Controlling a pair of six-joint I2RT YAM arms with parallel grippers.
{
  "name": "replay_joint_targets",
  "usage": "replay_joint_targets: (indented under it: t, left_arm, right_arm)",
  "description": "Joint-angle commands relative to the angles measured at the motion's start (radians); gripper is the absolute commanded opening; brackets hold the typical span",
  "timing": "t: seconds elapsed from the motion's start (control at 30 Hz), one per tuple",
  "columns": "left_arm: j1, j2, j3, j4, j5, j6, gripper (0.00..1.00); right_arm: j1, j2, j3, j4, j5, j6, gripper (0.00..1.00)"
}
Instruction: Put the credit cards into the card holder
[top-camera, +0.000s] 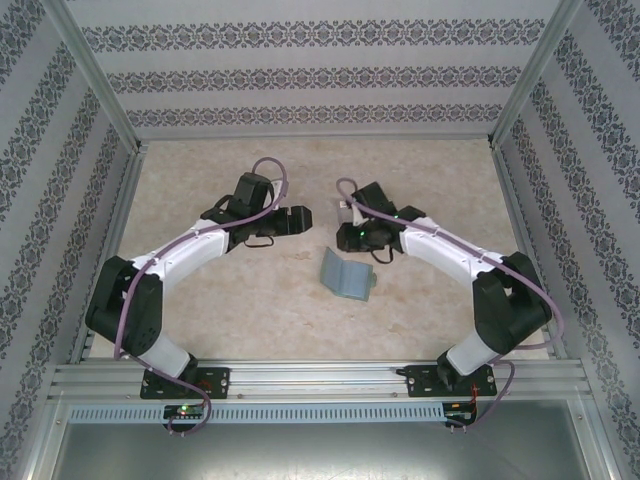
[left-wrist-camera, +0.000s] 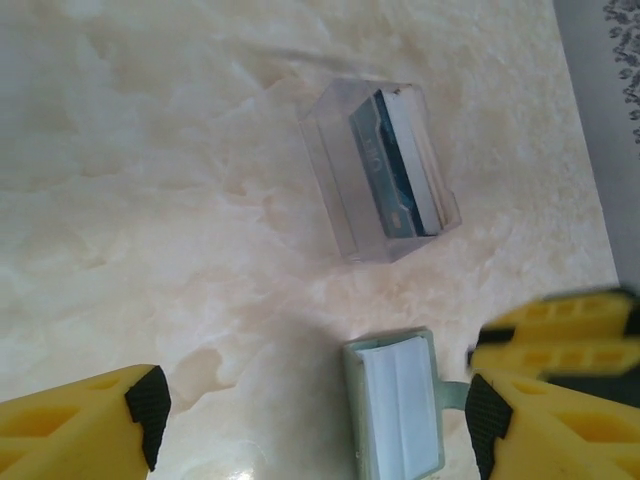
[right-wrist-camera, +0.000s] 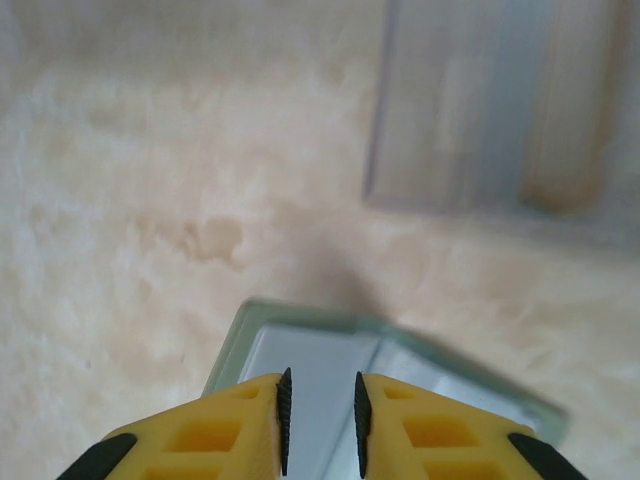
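Jaws on the left gripper (left-wrist-camera: 320, 412) stand spread wide with nothing in them, hanging to the left of the wallet (left-wrist-camera: 395, 410). The wallet lies with its pale inside showing, its long axis running away from that wrist. Jaws on the right gripper (right-wrist-camera: 320, 415) are nearly together above the same wallet; whether anything thin is caught in the slim gap I can't tell. Beyond, apart from the wallet, the clear holder (left-wrist-camera: 335, 170) sits on the table (left-wrist-camera: 150, 200). Cards (left-wrist-camera: 390, 165) stand on edge inside, lengthwise along it. The dark teal one carries print too blurred to read. Left arm (top-camera: 180, 255) and right arm (top-camera: 450, 255) bend at the elbow and reach inward, wrists close together mid-table.
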Motion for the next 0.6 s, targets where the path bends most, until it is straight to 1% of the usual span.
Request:
replay_joint_targets:
  t: [0.0, 0.03, 0.07, 0.17, 0.27, 0.43, 0.57]
  left_arm:
    - [0.054, -0.019, -0.008, -0.081, -0.048, -0.062, 0.81]
    - [0.068, -0.032, -0.027, -0.058, -0.046, -0.086, 0.92]
    - [0.080, -0.043, -0.044, -0.045, -0.045, -0.101, 0.94]
    - [0.109, -0.070, -0.045, -0.082, -0.076, -0.097, 0.94]
    - [0.113, -0.092, -0.035, -0.139, -0.130, -0.072, 0.94]
    - [0.115, -0.116, -0.054, -0.163, -0.140, -0.088, 0.94]
    - [0.115, -0.151, -0.116, -0.120, -0.127, -0.106, 0.94]
  right_arm:
    - [0.076, 0.043, -0.031, -0.016, 0.034, 0.069, 0.26]
    - [0.098, 0.058, -0.030, -0.015, 0.048, 0.076, 0.26]
    - [0.117, 0.071, -0.029, -0.012, 0.058, 0.080, 0.27]
    - [0.162, 0.112, -0.015, -0.008, 0.097, 0.092, 0.27]
    - [0.191, 0.157, -0.006, 0.017, 0.129, 0.078, 0.27]
    - [0.195, 0.211, -0.013, 0.087, 0.045, 0.053, 0.27]
    - [0.191, 0.185, -0.030, 0.101, 0.046, 0.029, 0.29]
